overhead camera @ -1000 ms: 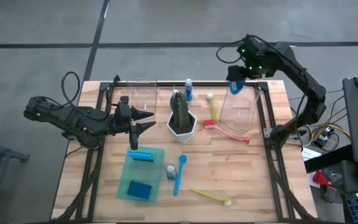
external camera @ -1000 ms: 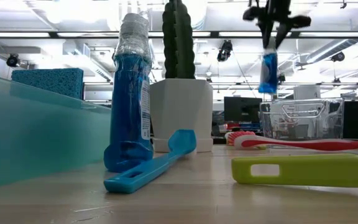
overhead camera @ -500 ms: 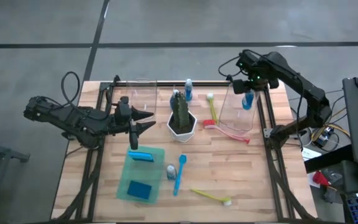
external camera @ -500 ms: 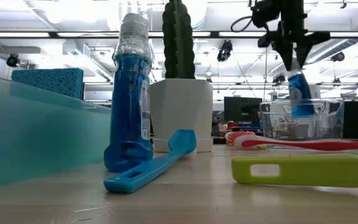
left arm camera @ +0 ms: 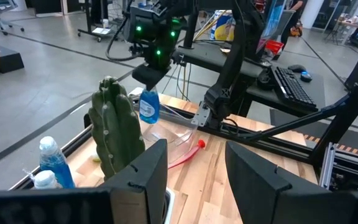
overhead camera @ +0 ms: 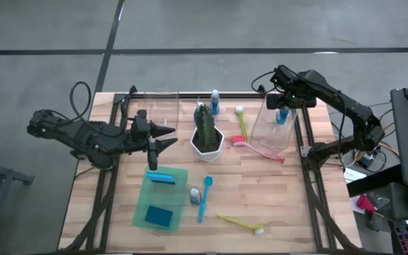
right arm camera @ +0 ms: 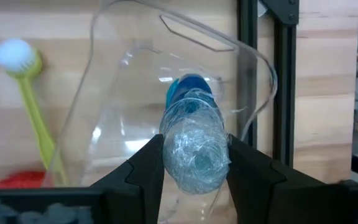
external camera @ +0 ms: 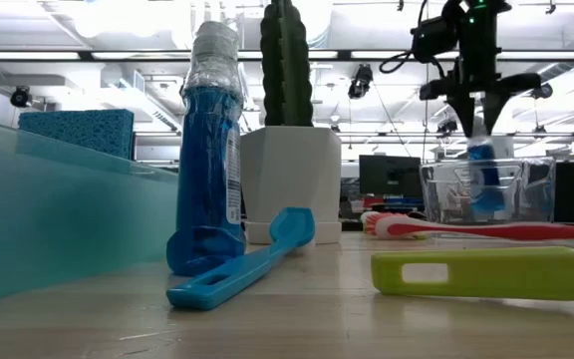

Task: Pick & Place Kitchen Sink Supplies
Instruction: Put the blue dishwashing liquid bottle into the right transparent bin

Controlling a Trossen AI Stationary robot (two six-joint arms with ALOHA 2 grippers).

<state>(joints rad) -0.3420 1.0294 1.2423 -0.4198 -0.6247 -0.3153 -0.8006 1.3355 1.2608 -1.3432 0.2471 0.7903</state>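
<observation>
Your right gripper [right arm camera: 193,163] pinches a bottle [right arm camera: 192,140] inside the bin [overhead camera: 271,126]; label unreadable. Left gripper [overhead camera: 163,138] idles, spread.

Bright, even overhead light with faint shadows; ceiling strip lights [external camera: 98,52] glare, and near objects blur.

Overhead, table-level and two wrist cameras, all sharing the clear bin [overhead camera: 271,127].

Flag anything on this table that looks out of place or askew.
The green cactus in its white pot is the odd one among cleaning supplies. The yellow brush lies alone and askew near the front edge. Nothing looks spilled or damaged.
</observation>
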